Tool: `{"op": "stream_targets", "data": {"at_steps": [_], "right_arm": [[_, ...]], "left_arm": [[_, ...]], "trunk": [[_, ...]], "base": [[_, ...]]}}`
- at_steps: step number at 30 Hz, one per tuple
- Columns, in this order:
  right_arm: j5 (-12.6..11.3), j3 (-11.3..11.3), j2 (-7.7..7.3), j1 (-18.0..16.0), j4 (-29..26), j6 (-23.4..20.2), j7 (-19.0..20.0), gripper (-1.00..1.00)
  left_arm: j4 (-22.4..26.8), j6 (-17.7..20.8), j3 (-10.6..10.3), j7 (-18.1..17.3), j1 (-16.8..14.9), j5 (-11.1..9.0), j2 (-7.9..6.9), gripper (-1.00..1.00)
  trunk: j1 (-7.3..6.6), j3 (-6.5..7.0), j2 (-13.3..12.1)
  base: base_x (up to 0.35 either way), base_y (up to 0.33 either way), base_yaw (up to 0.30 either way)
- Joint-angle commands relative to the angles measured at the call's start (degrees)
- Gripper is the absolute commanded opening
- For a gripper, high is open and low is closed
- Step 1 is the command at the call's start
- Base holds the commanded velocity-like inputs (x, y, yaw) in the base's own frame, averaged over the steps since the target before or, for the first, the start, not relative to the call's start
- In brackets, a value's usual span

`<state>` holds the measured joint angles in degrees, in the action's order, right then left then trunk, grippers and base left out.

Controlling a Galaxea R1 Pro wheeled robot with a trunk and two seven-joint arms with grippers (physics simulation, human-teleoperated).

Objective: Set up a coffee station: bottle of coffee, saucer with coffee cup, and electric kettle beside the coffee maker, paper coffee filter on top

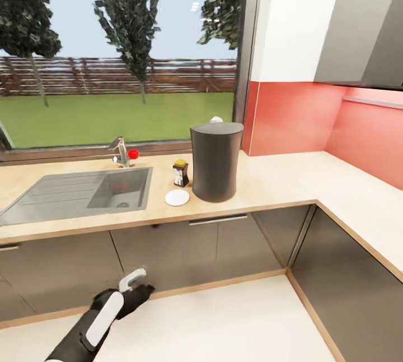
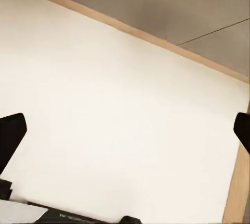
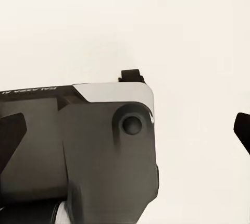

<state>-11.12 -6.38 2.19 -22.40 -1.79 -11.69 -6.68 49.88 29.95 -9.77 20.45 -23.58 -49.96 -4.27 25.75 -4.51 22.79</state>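
Three small things crowd the coffee maker [image 1: 216, 161] on the beige wood-grain surface [image 1: 280, 180]. The bottle of coffee [image 1: 181, 172] stands just beside it at nine o'clock, the white saucer [image 1: 177, 198] lies flat at about eight o'clock near the front edge, and a scrap of white paper coffee filter [image 1: 216, 120] peeks over the drum's flat top. Further toward nine o'clock sits a grey sink [image 1: 78, 193] with a steel tap [image 1: 120, 151], under a wide window [image 1: 117, 54] onto lawn and trees. Coral wall panels [image 1: 296, 118] back the corner, with grey cabinet fronts [image 1: 184, 253] below and pale floor [image 1: 207, 323]. The left gripper [image 1: 136, 283] hangs low before the cabinets, fingers [image 2: 11, 135] spread wide, holding nothing. The right gripper [image 3: 127, 130] has its fingers [image 3: 242, 127] parted too, with nothing between them.
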Motion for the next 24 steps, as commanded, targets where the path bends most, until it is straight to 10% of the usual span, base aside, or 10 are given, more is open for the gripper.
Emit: {"op": "stream_targets", "data": {"at_steps": [1,7,18,24], "right_arm": [[-0.6,-0.5,-0.01,0.0,-0.1,-0.4,-0.3,1.00],[-0.6,-0.4,-0.19,0.0,0.0,-0.2,-0.3,1.00],[-0.5,-0.5,-0.66,0.0,0.2,4.5,-0.3,1.00],[-0.7,-0.4,-1.02,0.0,0.2,4.7,-0.1,1.00]], "left_arm": [[-0.4,-0.4,-0.3,0.6,1.0,2.2,-0.36,1.00],[-5.3,-5.6,-0.3,0.6,5.2,15.6,-1.08,1.00],[-28.3,-31.9,-2.7,-3.9,8.8,41.8,-1.25,1.00],[-37.9,-40.3,-3.2,-16.7,8.9,46.3,-1.51,1.00]], "trunk": [[0.03,-0.19,0.1],[0.03,-0.56,0.1],[0.03,-1.25,0.1],[0.03,-1.62,0.1]], "base": [[0.000,0.000,0.175],[0.000,0.000,0.180],[0.000,0.000,0.187],[0.000,0.000,0.204]]}}
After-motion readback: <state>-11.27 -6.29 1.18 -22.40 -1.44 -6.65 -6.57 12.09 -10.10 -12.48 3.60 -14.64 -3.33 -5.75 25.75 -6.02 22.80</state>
